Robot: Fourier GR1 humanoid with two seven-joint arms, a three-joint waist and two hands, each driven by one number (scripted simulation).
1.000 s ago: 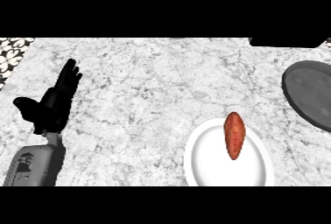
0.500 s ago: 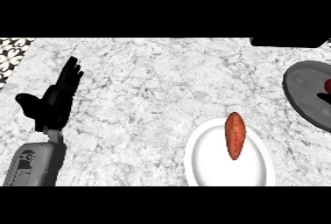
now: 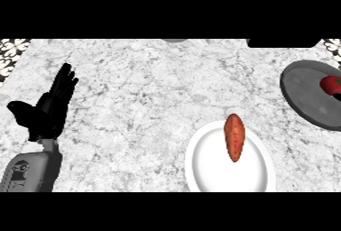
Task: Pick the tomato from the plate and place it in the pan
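I see the tomato [image 3: 331, 84] lying in the dark pan [image 3: 307, 94] at the right edge of my view, cut off in part by the frame; half a second ago only a sliver of red showed there, and a second ago the pan looked bare. The white plate [image 3: 213, 173] sits at the lower middle, well apart from the pan, and carries a long orange-red vegetable [image 3: 234, 136] that lies where it lay before, its upper tip just over the plate's far rim. The marble surface [image 3: 153, 90] between plate and pan is open, and a wide stretch runs free from the plate leftward. The left robot hand [image 3: 48, 110] rests unchanged near the left edge, released, fingers straight and pointing up. The right robot hand is out of my view but for a dark bit at the right edge, by the tomato.
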